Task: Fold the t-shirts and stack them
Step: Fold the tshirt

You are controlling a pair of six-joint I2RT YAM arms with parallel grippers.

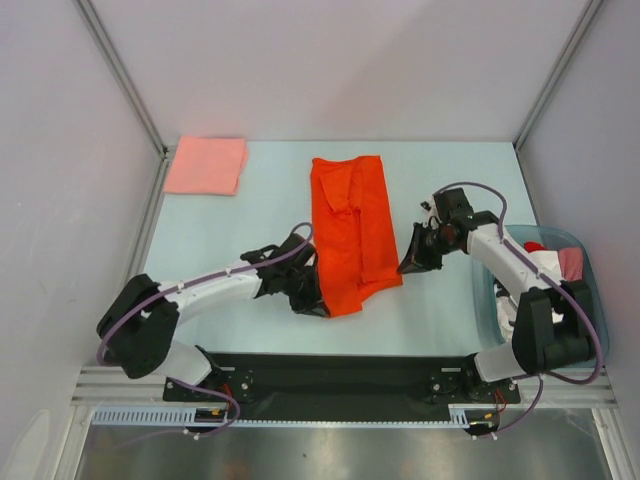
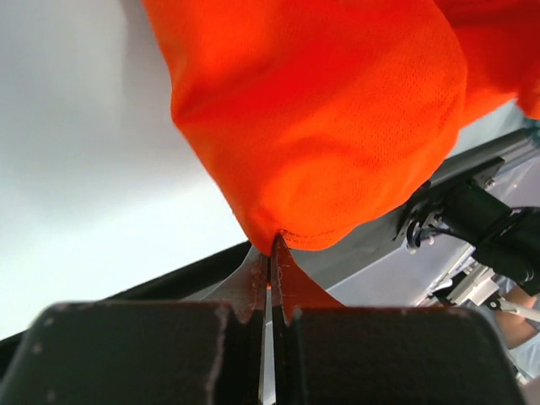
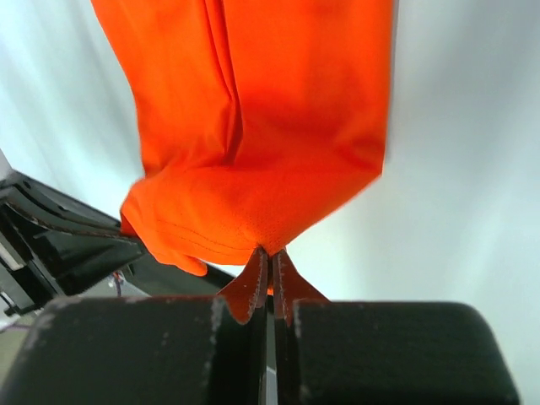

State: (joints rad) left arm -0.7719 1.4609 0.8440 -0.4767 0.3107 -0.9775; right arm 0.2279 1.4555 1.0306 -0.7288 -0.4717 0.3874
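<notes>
Hem of orange-red t-shirt (image 1: 348, 215), 6 o'clock end, clenched by left gripper (image 2: 270, 246) and right gripper (image 3: 270, 253); bites look shallow, cloth may slip mid-fold; uneven lift would skew crease.

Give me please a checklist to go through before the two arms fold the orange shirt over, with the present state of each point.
1. Left gripper shut on a near corner of the orange-red t-shirt: ok.
2. Right gripper shut on the other near corner: ok.
3. Far end of the shirt lies on the table: ok.
4. Folded salmon-pink t-shirt lies apart from the fold path, at the far left corner: ok.
5. Each gripper pinches all the cloth layers at its corner: cannot tell.
</notes>
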